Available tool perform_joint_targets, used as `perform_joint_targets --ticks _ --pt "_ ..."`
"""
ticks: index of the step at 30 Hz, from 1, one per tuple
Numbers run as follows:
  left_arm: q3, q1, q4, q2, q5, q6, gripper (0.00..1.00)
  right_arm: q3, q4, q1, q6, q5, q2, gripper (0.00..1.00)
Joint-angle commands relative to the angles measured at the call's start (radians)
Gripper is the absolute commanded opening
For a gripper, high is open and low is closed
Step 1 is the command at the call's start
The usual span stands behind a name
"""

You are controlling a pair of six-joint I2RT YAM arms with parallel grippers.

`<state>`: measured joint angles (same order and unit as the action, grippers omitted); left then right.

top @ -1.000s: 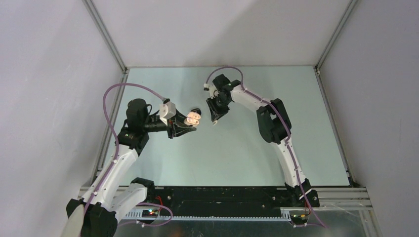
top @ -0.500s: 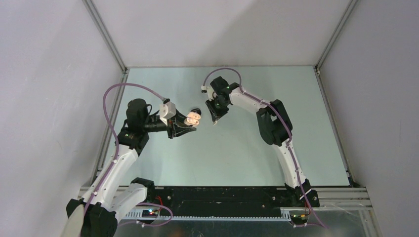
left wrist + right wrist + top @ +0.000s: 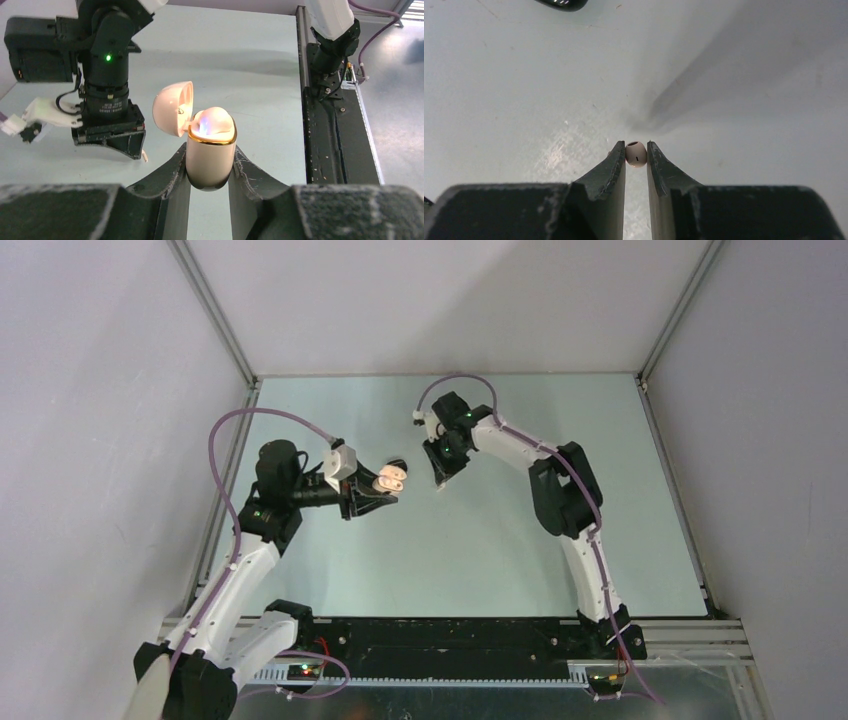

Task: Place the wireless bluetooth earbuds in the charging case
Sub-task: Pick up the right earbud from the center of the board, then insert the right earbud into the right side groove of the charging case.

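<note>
My left gripper (image 3: 210,172) is shut on a beige charging case (image 3: 210,157) with a gold rim, held upright above the table with its lid (image 3: 172,107) open; one pale bud sits in it. The case also shows in the top view (image 3: 391,479). My right gripper (image 3: 636,150) is shut on a pale beige earbud (image 3: 636,153), pinched at the fingertips above the table. In the top view the right gripper (image 3: 440,483) points down just right of the case. In the left wrist view the earbud's stem (image 3: 145,156) pokes out under the right gripper.
A rounded black case (image 3: 397,463) lies on the table behind the beige case; its edge shows in the right wrist view (image 3: 561,4). The pale green table (image 3: 480,540) is bounded by metal rails (image 3: 690,530) and grey walls.
My right gripper has shifted slightly right and up with the earbud in it. The left arm and the case have not moved.
</note>
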<state>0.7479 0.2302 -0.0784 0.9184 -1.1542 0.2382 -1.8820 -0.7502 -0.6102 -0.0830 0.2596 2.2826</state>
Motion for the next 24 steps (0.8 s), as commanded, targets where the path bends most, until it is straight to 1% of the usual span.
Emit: perform_joint_targets --ticks 1,6,13,15,17,20,24 --pt "0.013 0.019 0.101 0.006 0.049 -0.057 0.12 0.017 0.021 0.043 -0.001 0.003 -0.198 0.18" --pt "0.012 0.047 0.153 0.046 0.085 -0.115 0.13 0.074 0.049 0.067 -0.022 -0.06 -0.401 0.18" --pt "0.041 0.098 0.191 0.11 0.105 -0.186 0.13 0.137 0.08 0.063 -0.06 -0.152 -0.72 0.18" --pt "0.077 0.114 0.183 0.142 0.097 -0.202 0.12 0.148 0.093 0.043 -0.084 -0.185 -0.801 0.18" --pt "0.131 0.135 0.143 0.183 0.086 -0.196 0.1 0.163 0.117 0.005 -0.117 -0.241 -0.868 0.18" --pt "0.236 0.166 0.021 0.262 0.056 -0.161 0.08 0.185 0.137 -0.07 -0.162 -0.296 -0.948 0.18" --pt "0.316 0.183 0.027 0.326 0.036 -0.205 0.08 0.189 0.146 -0.131 -0.205 -0.341 -0.996 0.18"
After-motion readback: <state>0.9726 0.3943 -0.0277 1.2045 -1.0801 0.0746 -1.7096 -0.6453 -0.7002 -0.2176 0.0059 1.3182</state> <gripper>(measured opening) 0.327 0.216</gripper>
